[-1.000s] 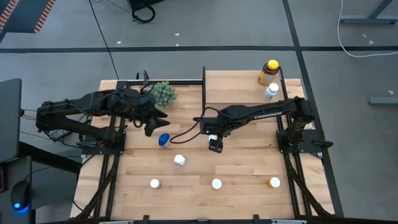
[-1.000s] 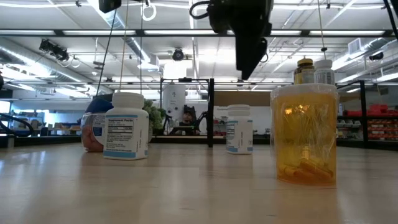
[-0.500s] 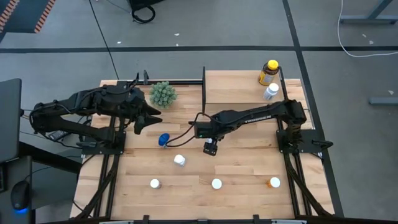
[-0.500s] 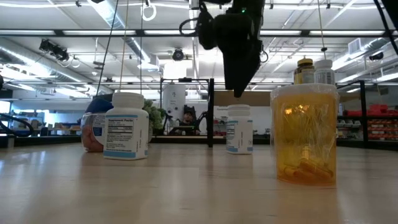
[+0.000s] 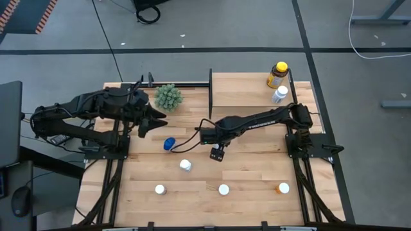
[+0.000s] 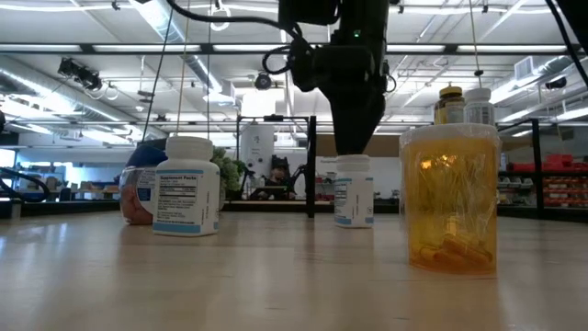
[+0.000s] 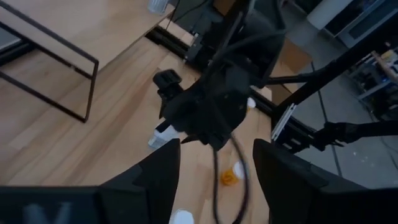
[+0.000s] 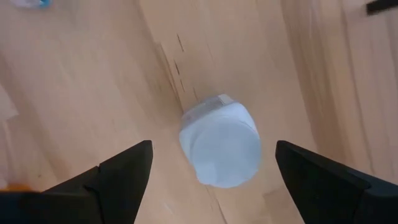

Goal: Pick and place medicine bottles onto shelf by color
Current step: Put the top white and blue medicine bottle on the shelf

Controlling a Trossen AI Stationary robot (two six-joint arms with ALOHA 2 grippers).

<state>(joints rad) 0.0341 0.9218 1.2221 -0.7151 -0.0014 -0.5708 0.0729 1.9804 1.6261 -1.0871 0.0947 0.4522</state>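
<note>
R gripper [image 5: 217,154] is hanging w/ jaws spread wide, empty, near tabletop [image 5: 250,173] centre; its wrist cam is looking straight down on a white-capped bottle [image 8: 221,149] sitting between the fingers [image 8: 118,177], not touching. L gripper [image 5: 156,120] is waiting by the plant [image 5: 168,96], jaws partly apart, holding nothing. Blue bottle [image 5: 169,144] is standing just below it. Amber yellow-cap bottle [image 5: 277,74] & a white one [image 5: 279,94] are standing on the shelf [image 5: 244,90] at far right corner. Orange bottle [image 6: 450,198] is standing near front edge.
</note>
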